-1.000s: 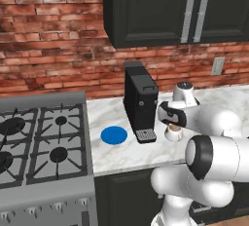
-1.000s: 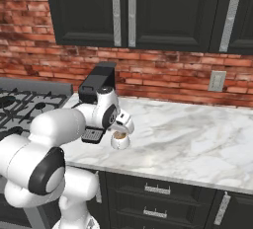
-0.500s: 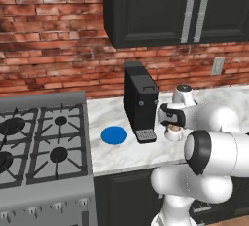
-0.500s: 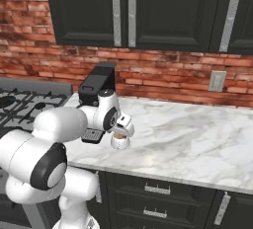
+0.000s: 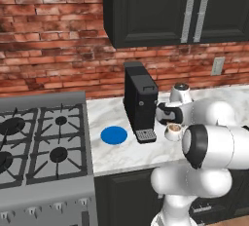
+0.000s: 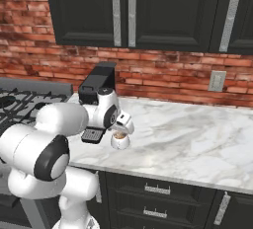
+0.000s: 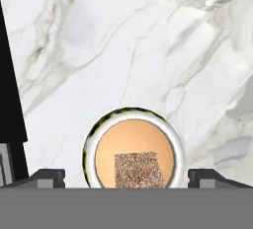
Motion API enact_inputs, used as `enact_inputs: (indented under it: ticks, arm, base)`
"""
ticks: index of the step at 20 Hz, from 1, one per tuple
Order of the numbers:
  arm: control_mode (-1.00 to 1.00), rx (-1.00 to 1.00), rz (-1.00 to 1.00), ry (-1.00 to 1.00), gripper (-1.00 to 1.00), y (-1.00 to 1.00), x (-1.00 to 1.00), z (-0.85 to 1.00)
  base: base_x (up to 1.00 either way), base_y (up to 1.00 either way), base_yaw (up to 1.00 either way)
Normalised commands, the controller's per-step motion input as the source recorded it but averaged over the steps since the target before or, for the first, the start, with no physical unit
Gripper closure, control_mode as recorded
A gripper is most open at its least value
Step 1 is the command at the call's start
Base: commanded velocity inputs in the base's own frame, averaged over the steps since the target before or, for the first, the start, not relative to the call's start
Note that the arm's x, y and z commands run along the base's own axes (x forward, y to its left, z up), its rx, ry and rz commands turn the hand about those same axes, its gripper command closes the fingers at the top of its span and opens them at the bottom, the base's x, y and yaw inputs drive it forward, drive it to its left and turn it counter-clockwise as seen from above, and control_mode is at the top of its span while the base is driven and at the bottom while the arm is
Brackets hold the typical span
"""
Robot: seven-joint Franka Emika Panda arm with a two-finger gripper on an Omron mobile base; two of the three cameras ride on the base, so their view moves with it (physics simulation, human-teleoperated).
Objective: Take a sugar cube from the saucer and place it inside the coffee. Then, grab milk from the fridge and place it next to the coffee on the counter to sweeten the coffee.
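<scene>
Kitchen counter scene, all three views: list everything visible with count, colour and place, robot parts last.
sugar cube: 1, speckled tan, inside the coffee
coffee: 1, white cup of brown liquid, on the counter right of the coffee machine
saucer: 1, bright blue, on the counter left of the coffee machine, nothing on it
counter: 1, white-grey marble, over dark cabinets
coffee machine: 1, black, at the back of the counter
stove: 1, grey gas, left of the counter
upper cabinets: dark, silver handles, above the counter
wall outlet: 1, pale, on the brick wall
gripper: 1, dark fingertips spread wide, directly above the coffee
</scene>
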Motion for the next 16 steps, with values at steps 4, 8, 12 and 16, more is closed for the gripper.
enact_inputs:
  ticks: [4,8,12,16]
  arm:
    - [-1.00,0.01,-0.01,-0.01,-1.00,0.00,-0.96,0.97]
    - [-1.00,0.00,0.00,-0.07,-1.00,0.00,-1.00,1.00]
    - [-1.00,0.00,0.05,-0.09,-1.00,0.01,-0.73,1.00]
    - [-1.00,0.00,0.14,-0.36,-1.00,0.00,-0.48,0.81]
  base:
    - [0.00,0.00,0.00]
    - [0.00,0.00,0.00]
    - [0.00,0.00,0.00]
    - [0.00,0.00,0.00]
